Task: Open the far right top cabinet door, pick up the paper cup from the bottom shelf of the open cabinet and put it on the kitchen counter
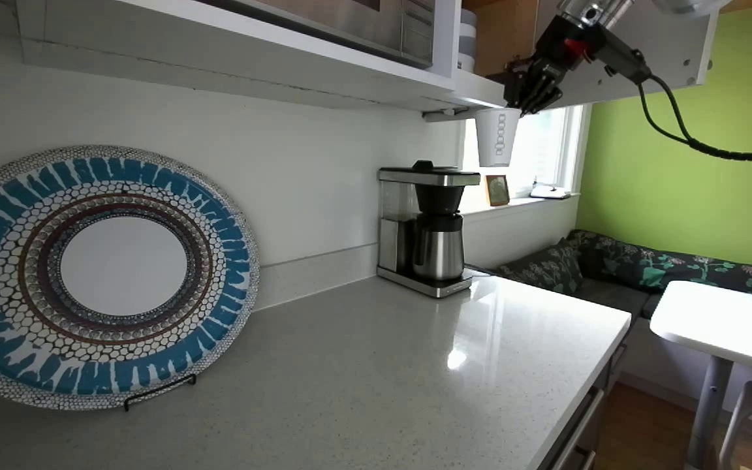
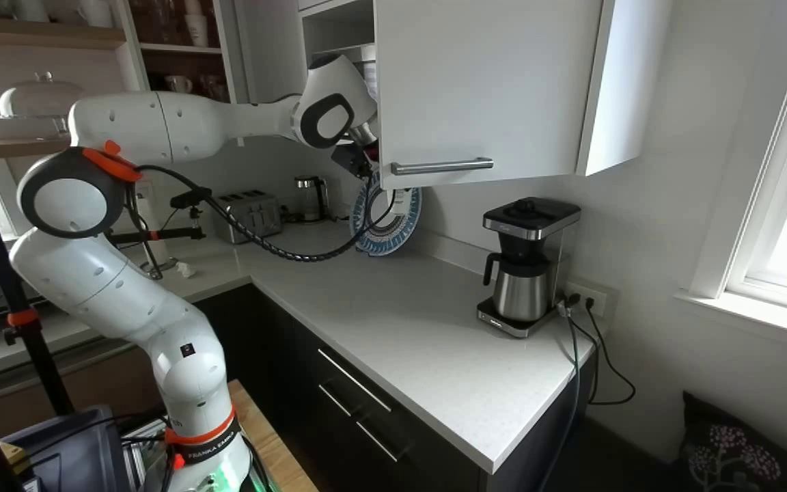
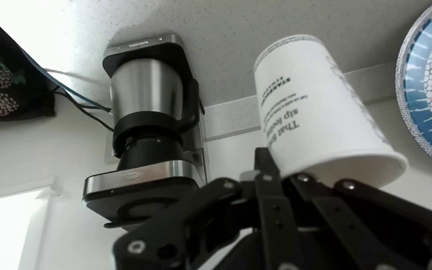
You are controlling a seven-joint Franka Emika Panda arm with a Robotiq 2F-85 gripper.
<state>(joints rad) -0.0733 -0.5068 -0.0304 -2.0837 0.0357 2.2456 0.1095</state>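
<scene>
Paper cup point(image 1: 498, 138) is in the air, clear of the kitchen counter point(image 1: 350, 365). In an exterior view: mouth up, narrow base down, long axis near vertical. Wrist view: base to upper left, mouth to lower right by the fingers, printed text upside down.

Gripper point(image 1: 522, 104) is clamped on the cup's rim, cup hanging off the fingertips. In an exterior view it points down and leftward, next to the open cabinet point(image 1: 510, 32), brown inside.

Arm point(image 2: 147, 130), left to right: elbow out left above a low base, forearm running right roughly level, wrist tipped down at the free edge of the cabinet door point(image 2: 482, 89). Door's swung open, bar handle point(image 2: 443, 166) along its bottom; it hides the fingers from there.

Counter is glossy pale grey, speckled, glare toward the far end. On it, left to right: round blue-and-white patterned plate point(image 1: 123, 264) on edge in a black wire stand point(image 1: 159, 390), then steel-and-black coffee maker point(image 1: 439, 251). Past that: small picture frame point(image 1: 497, 190) at a bright window point(image 1: 549, 147), green wall point(image 1: 683, 176), dark floral cushions point(image 1: 683, 267) below it, white table point(image 1: 728, 320) at the right edge.
</scene>
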